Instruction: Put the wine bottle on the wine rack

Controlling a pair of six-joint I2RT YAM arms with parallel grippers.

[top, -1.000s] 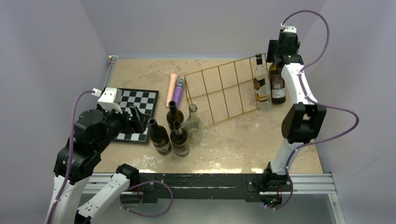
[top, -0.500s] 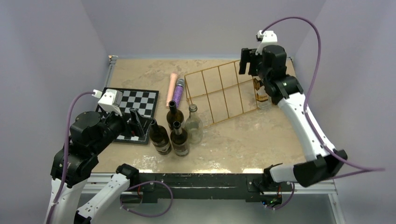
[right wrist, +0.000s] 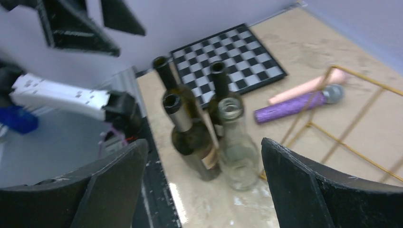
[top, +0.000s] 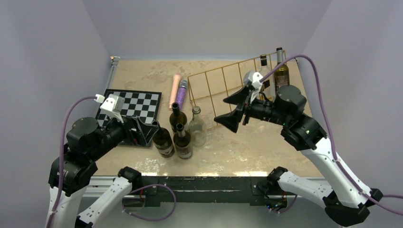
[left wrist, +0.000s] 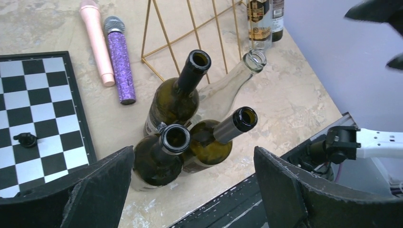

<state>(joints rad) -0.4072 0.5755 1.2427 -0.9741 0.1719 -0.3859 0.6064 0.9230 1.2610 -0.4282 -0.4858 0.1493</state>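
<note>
The wine rack (top: 211,93) leans tilted at the far right of the tabletop (top: 266,142). Its near-left corner is just beside four upright wine bottles (top: 183,137) clustered near the front edge. Both pincers gape wide, holding nothing. The right pincer (top: 219,110) hovers over the rack's near edge, and the left pincer (left wrist: 192,156) is beside the cluster at the corner of the chessboard (top: 138,104). Bare tabletop stretches right of the cluster.

Wine bottles (top: 183,142) upright beside wine rack (top: 223,91)

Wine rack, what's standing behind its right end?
Two upright labelled bottles: a clear bottle and a dark bottle beside it. From above, the right gripper hides the clear bottle's lower part; whether they touch the wine rack cannot be told.
</note>
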